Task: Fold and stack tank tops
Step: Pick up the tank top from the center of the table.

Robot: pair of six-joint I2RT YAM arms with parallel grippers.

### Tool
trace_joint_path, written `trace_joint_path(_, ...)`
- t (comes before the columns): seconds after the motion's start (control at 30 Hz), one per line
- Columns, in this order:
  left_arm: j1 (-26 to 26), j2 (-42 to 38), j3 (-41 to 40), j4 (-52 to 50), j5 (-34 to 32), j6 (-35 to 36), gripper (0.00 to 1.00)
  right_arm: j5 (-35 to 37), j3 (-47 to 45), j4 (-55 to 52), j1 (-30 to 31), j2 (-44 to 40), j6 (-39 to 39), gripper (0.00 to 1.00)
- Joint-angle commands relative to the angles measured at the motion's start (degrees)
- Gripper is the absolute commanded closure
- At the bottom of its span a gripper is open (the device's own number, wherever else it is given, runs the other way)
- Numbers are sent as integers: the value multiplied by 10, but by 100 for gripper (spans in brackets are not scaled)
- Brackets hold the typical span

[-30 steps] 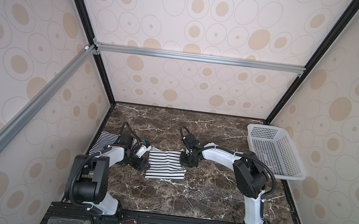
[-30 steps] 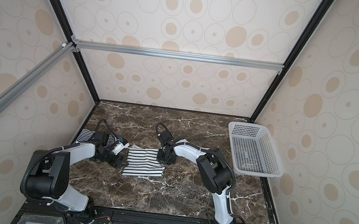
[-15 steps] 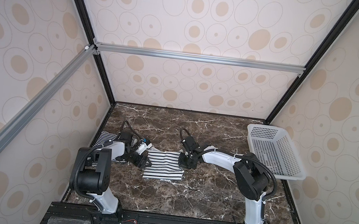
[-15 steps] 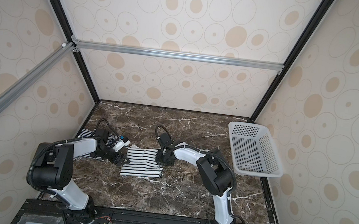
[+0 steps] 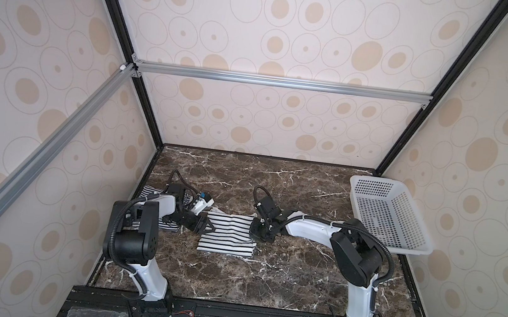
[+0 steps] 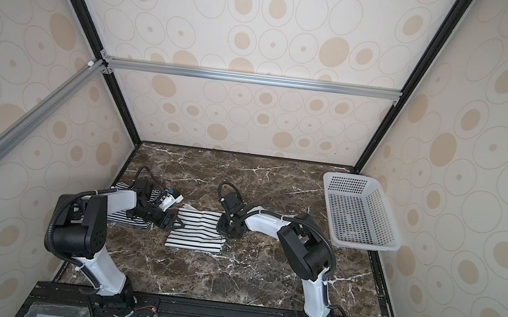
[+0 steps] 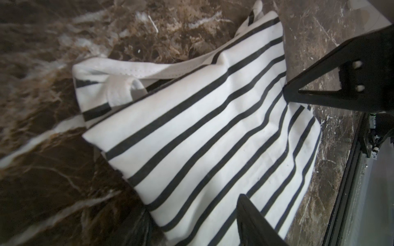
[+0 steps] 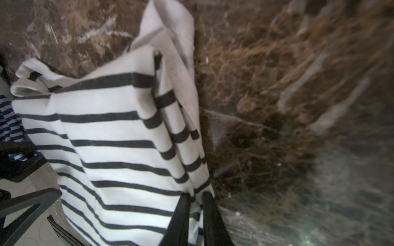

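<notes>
The white top with wide black stripes (image 5: 226, 236) lay folded and flat near the middle of the marble table (image 5: 231, 281), and the finely striped navy top (image 5: 151, 192) lay by the left wall, partly hidden under the left arm. The right pincer (image 8: 195, 197) was closed on the white top's right edge, pinching a fold of cloth. The left pincer (image 7: 262, 142) stood open at the top's left edge, with one finger (image 7: 341, 85) on each side of the cloth and gripping nothing.
</notes>
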Motion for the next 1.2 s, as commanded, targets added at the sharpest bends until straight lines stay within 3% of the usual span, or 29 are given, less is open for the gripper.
trace_joint_path(0.0,8,36,-7,-18,-65,-2,38,5,-30,-22,15,13,37,85)
trace_joint_path(0.17,12,49,-1,-6,-75,-19,43,10,-27,-23,22,11,42,85)
trace_joint_path(0.43,14,60,8,-6,-57,-23,72,19,-28,-31,22,7,41,86)
trace_joint_path(0.93,13,80,16,-5,-44,-29,68,17,-19,-18,35,21,53,86)
trace_joint_path(1.07,14,85,19,-6,-43,-30,74,19,-21,-17,36,20,55,86)
trace_joint_path(1.17,14,85,23,-10,-39,-30,86,22,-23,-15,36,19,55,86)
